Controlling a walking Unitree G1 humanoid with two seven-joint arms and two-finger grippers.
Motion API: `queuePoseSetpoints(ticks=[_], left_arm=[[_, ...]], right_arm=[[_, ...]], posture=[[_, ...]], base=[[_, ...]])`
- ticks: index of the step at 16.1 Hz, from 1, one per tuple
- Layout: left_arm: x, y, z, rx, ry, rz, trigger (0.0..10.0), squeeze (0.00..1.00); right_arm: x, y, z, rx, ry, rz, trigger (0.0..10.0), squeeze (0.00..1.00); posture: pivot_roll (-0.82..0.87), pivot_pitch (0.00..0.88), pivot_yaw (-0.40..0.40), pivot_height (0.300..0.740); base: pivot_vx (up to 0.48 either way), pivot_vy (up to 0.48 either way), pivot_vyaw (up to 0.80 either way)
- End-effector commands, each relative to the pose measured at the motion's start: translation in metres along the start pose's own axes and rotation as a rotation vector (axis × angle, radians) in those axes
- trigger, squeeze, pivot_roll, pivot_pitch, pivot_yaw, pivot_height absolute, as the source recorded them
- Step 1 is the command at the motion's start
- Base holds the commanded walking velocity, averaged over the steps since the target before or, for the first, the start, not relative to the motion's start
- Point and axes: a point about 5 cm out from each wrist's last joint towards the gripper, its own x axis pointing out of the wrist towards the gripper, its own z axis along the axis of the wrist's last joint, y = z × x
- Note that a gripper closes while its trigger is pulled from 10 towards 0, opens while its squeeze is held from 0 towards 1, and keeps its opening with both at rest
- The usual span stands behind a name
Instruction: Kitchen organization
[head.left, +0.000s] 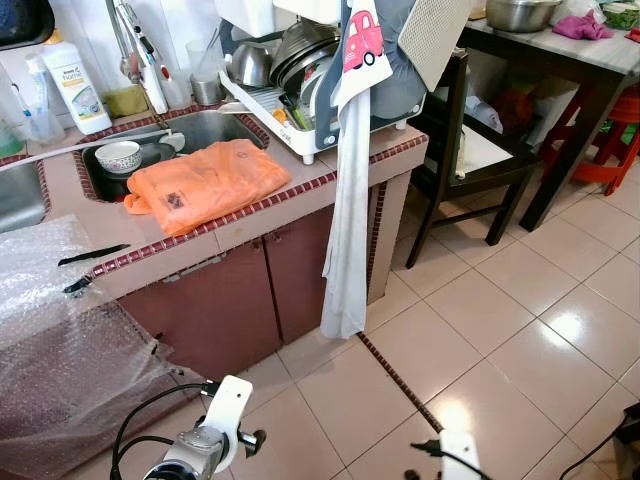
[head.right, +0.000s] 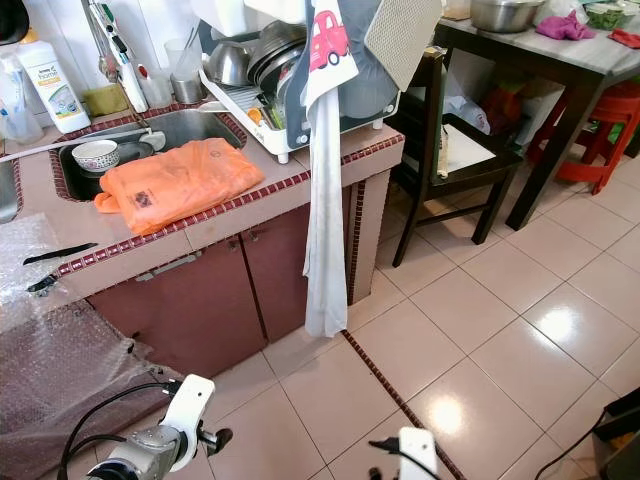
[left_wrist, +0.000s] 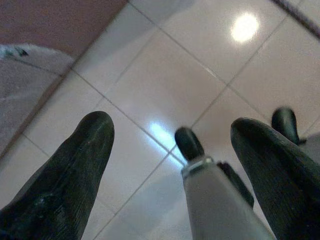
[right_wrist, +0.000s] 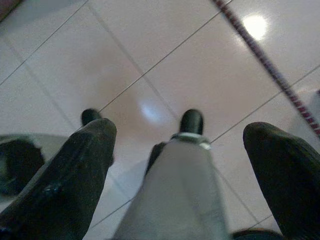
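Note:
An orange plastic bag (head.left: 205, 180) lies flat on the tiled counter (head.left: 290, 205), just in front of the sink (head.left: 200, 128). A patterned bowl (head.left: 119, 155) sits in the sink. A white dish rack (head.left: 300, 90) full of pots and lids stands at the counter's right end, and a long white towel (head.left: 348, 220) hangs from it toward the floor. Both arms hang low over the floor tiles, the left arm (head.left: 212, 428) and the right arm (head.left: 457, 455). My left gripper (left_wrist: 172, 125) and my right gripper (right_wrist: 180, 127) are open and hold nothing.
A detergent bottle (head.left: 75, 85) and a cup stand behind the sink. Bubble wrap (head.left: 50, 350) drapes over the counter's left part down to the floor. To the right are a dark chair (head.left: 470, 150), a table (head.left: 575, 55) with a metal bowl (head.left: 520, 12), and a red stool (head.left: 615, 130).

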Motion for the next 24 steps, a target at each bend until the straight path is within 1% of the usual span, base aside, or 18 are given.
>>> queuePoseSetpoints(ticks=[1,3,5,6,7,8,10,11,12,13,14,15,16,19,20,21,22,24], left_arm=[[-0.001,0.009,0.007,-0.039,-0.051,0.029,10.0,0.0],[-0.004,0.017,0.024,-0.106,-0.167,0.021,10.0,0.0],[-0.008,0.027,0.037,-0.176,-0.279,0.002,10.0,0.0],[-0.011,0.03,0.043,-0.18,-0.332,-0.01,10.0,0.0],[-0.013,0.034,0.05,-0.179,-0.381,-0.02,10.0,0.0],[-0.016,0.037,0.058,-0.183,-0.442,-0.026,10.0,0.0],[-0.019,0.035,0.065,-0.225,-0.507,-0.047,10.0,0.0],[-0.026,0.029,0.071,-0.223,-0.618,-0.09,10.0,0.0],[-0.031,0.028,0.071,-0.22,-0.665,-0.085,10.0,0.0],[-0.04,0.024,0.07,-0.191,-0.727,-0.098,10.0,0.0],[-0.048,0.025,0.067,-0.137,-0.776,-0.063,10.0,0.0],[-0.051,0.024,0.065,-0.13,-0.789,-0.061,10.0,0.0],[-0.057,0.027,0.061,-0.126,-0.805,-0.042,10.0,0.0],[-0.071,0.033,0.061,-0.064,-0.834,0.031,10.0,0.0],[-0.075,0.04,0.057,-0.11,-0.803,0.098,10.0,0.0],[-0.076,0.043,0.054,-0.143,-0.787,0.124,10.0,0.0],[-0.083,0.049,0.051,-0.159,-0.791,0.132,10.0,0.0],[-0.094,0.054,0.043,-0.128,-0.802,0.135,10.0,0.0]], right_arm=[[0.0,-0.001,0.001,-0.003,-0.009,0.006,10.0,0.0],[0.001,-0.003,0.021,-0.012,-0.103,0.002,10.0,0.0],[-0.001,-0.006,0.058,-0.129,-0.265,-0.026,10.0,0.0],[-0.003,-0.009,0.074,-0.162,-0.336,-0.052,10.0,0.0],[-0.007,-0.01,0.093,-0.131,-0.428,-0.026,10.0,0.0],[-0.014,-0.013,0.109,-0.138,-0.531,-0.028,10.0,0.0],[-0.022,-0.018,0.123,-0.134,-0.626,-0.056,10.0,0.0],[-0.038,-0.02,0.135,-0.073,-0.745,-0.04,10.0,0.0],[-0.048,-0.019,0.138,-0.065,-0.8,-0.028,10.0,0.0],[-0.063,-0.018,0.139,-0.073,-0.864,-0.023,10.0,0.0],[-0.075,-0.019,0.138,-0.074,-0.909,-0.036,10.0,0.0],[-0.08,-0.02,0.137,-0.076,-0.925,-0.047,10.0,0.0],[-0.096,-0.024,0.136,-0.048,-0.972,-0.08,10.0,0.0],[-0.119,-0.023,0.138,-0.082,-1.007,-0.096,10.0,0.0],[-0.125,-0.021,0.14,-0.03,-1.005,-0.083,10.0,0.0],[-0.127,-0.02,0.141,0.009,-1.001,-0.07,10.0,0.0],[-0.135,-0.017,0.141,0.021,-0.999,-0.053,10.0,0.0],[-0.145,-0.013,0.134,0.04,-0.977,-0.025,10.0,0.0]], posture=[[-0.07,0.0,0.062,0.74],[-0.07,0.0,0.052,0.74],[-0.08,0.0,0.043,0.74],[-0.08,0.0,0.037,0.74],[-0.08,0.0,0.027,0.74],[-0.08,0.0,0.024,0.74],[-0.07,0.0,0.014,0.74],[-0.06,0.0,0.014,0.74],[-0.06,0.0,0.013,0.74],[-0.05,0.0,0.014,0.74],[-0.05,0.0,0.015,0.74],[-0.05,0.0,0.018,0.74],[-0.05,0.0,0.024,0.74],[-0.04,0.0,0.027,0.74],[-0.04,0.0,0.037,0.74],[-0.04,0.0,0.037,0.74],[-0.03,0.0,0.033,0.74],[-0.02,0.0,0.026,0.74]], base=[[0.0,0.0,0.0],[0.0,0.0,0.0],[0.0,0.0,0.0],[0.0,0.0,0.0],[0.0,0.0,0.0],[0.0,0.0,0.0],[0.0,0.0,0.0],[0.0,0.0,0.0],[0.0,0.0,0.0],[0.0,0.0,0.0],[0.0,0.0,0.0],[0.0,0.0,0.0],[0.0,0.0,0.0],[0.0,0.0,0.0],[0.0,0.0,0.0],[0.0,0.0,0.0],[0.0,0.0,0.0],[0.0,0.0,0.0]])
